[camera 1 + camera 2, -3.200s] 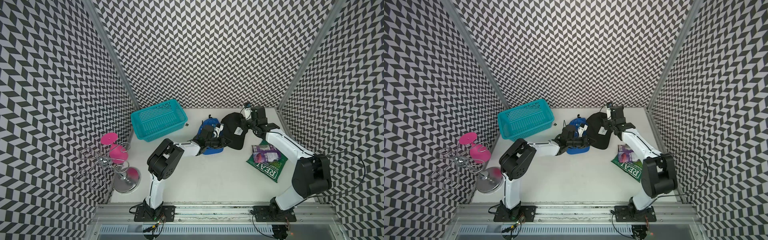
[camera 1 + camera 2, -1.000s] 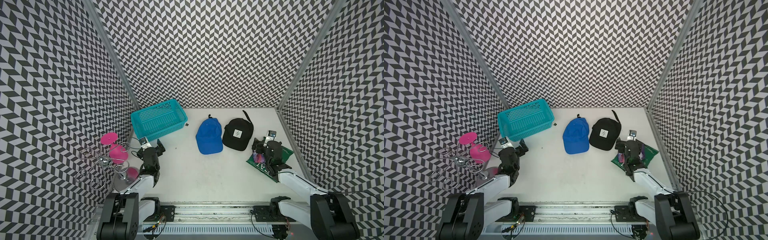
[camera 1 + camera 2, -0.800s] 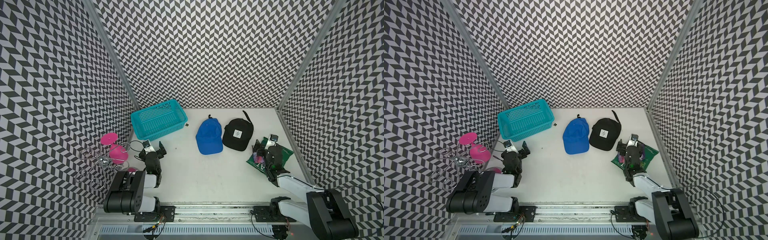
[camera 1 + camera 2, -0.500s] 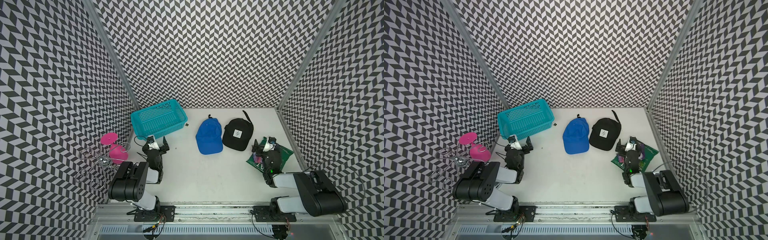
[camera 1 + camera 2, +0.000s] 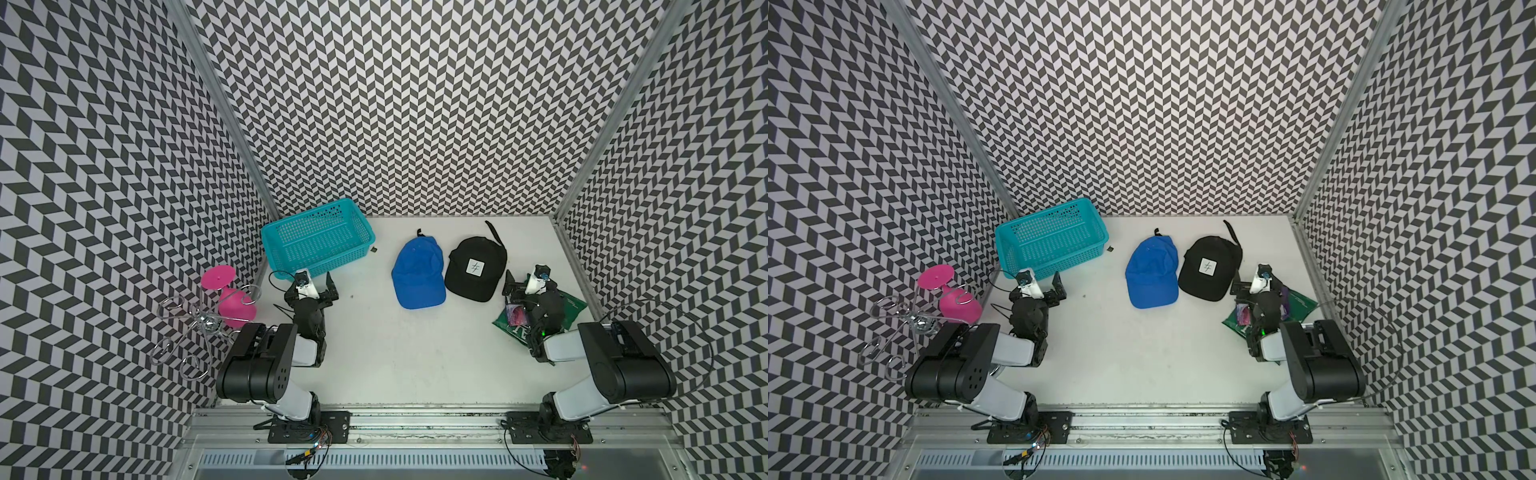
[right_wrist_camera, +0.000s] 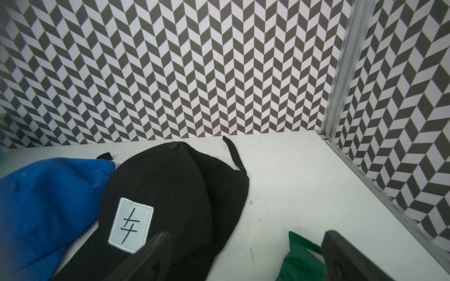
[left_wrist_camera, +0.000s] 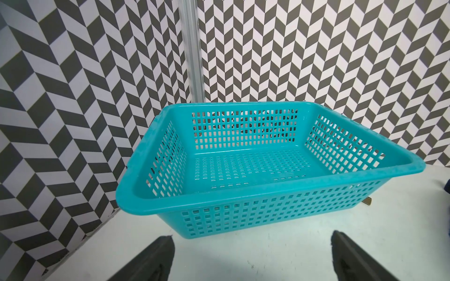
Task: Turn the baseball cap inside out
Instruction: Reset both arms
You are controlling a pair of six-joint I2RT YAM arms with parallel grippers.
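Note:
Two baseball caps lie flat side by side at the back of the white table. The blue cap (image 5: 417, 270) (image 5: 1152, 274) (image 6: 36, 206) is on the left. The black cap (image 5: 476, 270) (image 5: 1208, 266) (image 6: 170, 182), with a white square patch, lies on the right, its strap trailing behind. My left gripper (image 5: 311, 289) (image 5: 1038, 286) (image 7: 252, 237) stands open and empty, well left of the caps, facing the basket. My right gripper (image 5: 530, 282) (image 5: 1256, 282) (image 6: 246, 236) is open and empty just right of the black cap's brim.
A teal perforated basket (image 5: 316, 245) (image 5: 1050, 243) (image 7: 243, 194) stands at the back left corner. A green packet (image 5: 573, 305) (image 5: 1298, 301) (image 6: 299, 265) lies under the right arm. A pink glass (image 5: 232, 301) and a wire rack (image 5: 195, 328) sit at the table's left edge.
Both arms have let go of the caps and drawn back to folded poses at the table's front sides. The caps lie still.

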